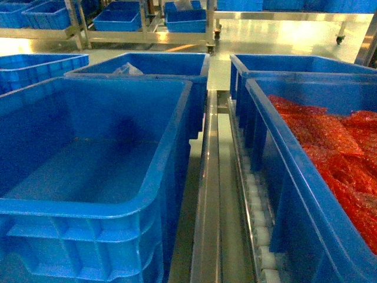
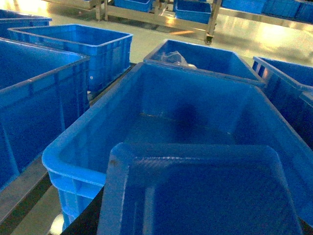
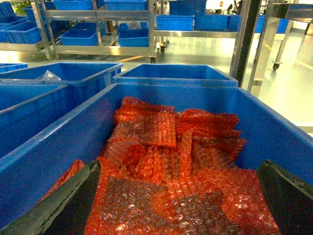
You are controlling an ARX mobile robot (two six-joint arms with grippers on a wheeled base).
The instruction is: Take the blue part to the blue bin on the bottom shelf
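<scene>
The blue part (image 2: pixel 205 196), a dark navy boxy block with a raised edge, fills the bottom of the left wrist view, close to the camera. It hangs over the near rim of the blue bin (image 2: pixel 73 152), and it hides my left gripper's jaws. The blue bin (image 1: pixel 94 206) is deep and bare inside, and it stands on the left of the bottom shelf, whose white rollers (image 1: pixel 259 227) run along a steel rail (image 1: pixel 206 194). My right gripper (image 3: pixel 179 169) is open, with its fingers (image 3: pixel 73 200) wide apart above red bubble-wrap packets (image 3: pixel 161 156). Neither gripper shows in the head view.
A like blue crate (image 1: pixel 306 194) filled with the red packets stands right of the rail. More blue crates (image 1: pixel 153 65) sit behind both, one holding a clear bag (image 1: pixel 126 69). Racks with blue crates (image 1: pixel 121 20) stand across the shiny floor.
</scene>
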